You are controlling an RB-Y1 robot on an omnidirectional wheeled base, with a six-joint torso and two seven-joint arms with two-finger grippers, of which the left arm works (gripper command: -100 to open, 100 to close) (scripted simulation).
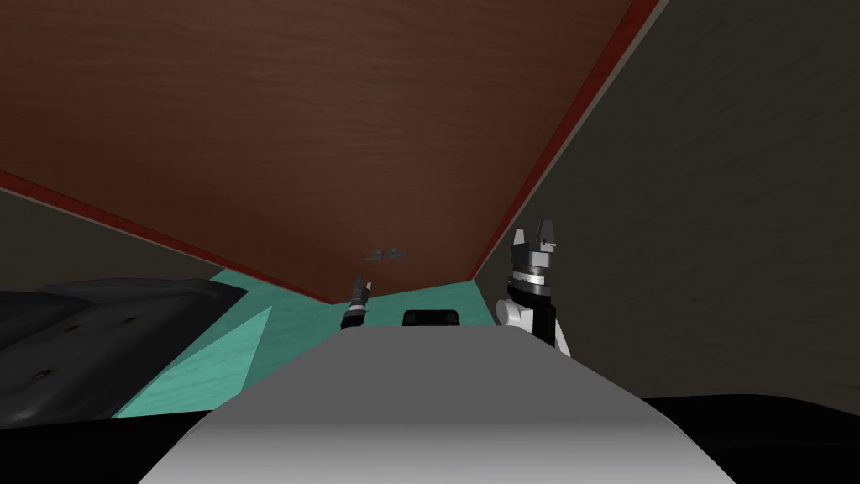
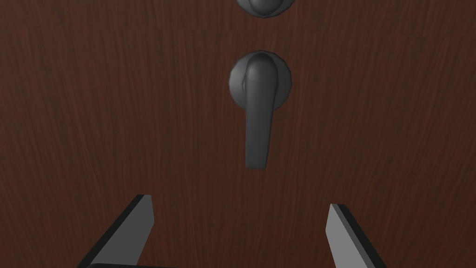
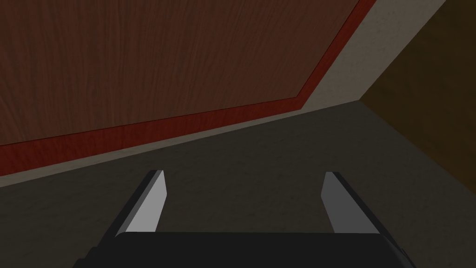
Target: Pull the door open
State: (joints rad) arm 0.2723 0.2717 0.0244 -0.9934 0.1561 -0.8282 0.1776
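Door (image 1: 336, 126): straight ahead, with frame (image 1: 588, 92) along its right edge and wall (image 1: 714, 210) beyond that. Lever handle (image 2: 258, 111): on the door, round fitting (image 2: 264, 5) just beside its hub. Left tool (image 2: 239, 204): before the handle, apart from it. Right tool (image 3: 244, 179): before the wall, right of the frame.

The floor (image 1: 290, 323) is teal with a faint grain and runs as a narrow strip up to the foot of the brown door (image 1: 294, 126). A dark grey, rounded bulky object (image 1: 92, 336) stands on its left side; I cannot tell what it is.
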